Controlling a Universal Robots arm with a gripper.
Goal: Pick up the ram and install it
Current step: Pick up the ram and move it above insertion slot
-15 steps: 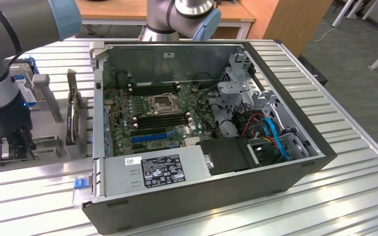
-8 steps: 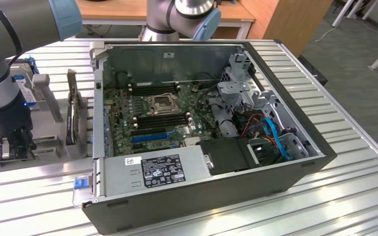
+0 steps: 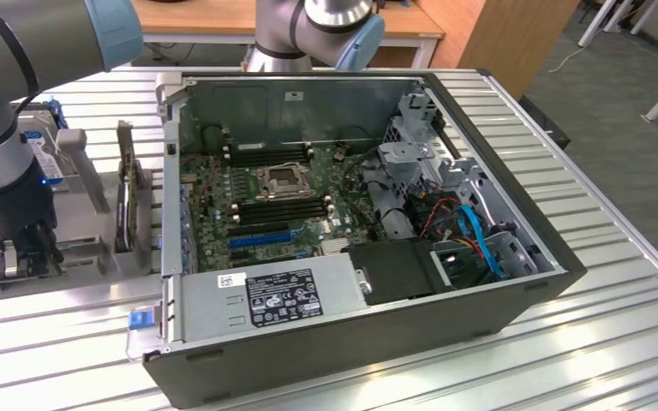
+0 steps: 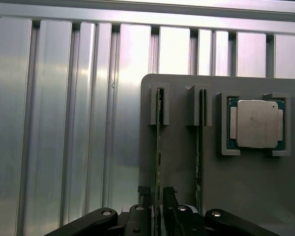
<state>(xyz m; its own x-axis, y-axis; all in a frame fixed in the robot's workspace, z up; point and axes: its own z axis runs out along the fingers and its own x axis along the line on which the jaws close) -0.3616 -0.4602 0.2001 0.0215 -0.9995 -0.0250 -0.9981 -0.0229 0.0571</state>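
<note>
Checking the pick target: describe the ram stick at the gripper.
The ram is a thin greenish board seen edge-on, standing in a slot of the gray holder beside a second stick. A notched post holds one end; the open gripper straddles the other, fingers apparently not touching it.

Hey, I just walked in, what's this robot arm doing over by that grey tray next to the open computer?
The robot arm's claw is down at a grey parts holder beside the open computer case. The claw is open and straddles one ram stick, which stands on edge in a slot of the holder, so the stick is not gripped yet. A second stick stands in the next slot, and a CPU chip lies in its own recess.
</note>
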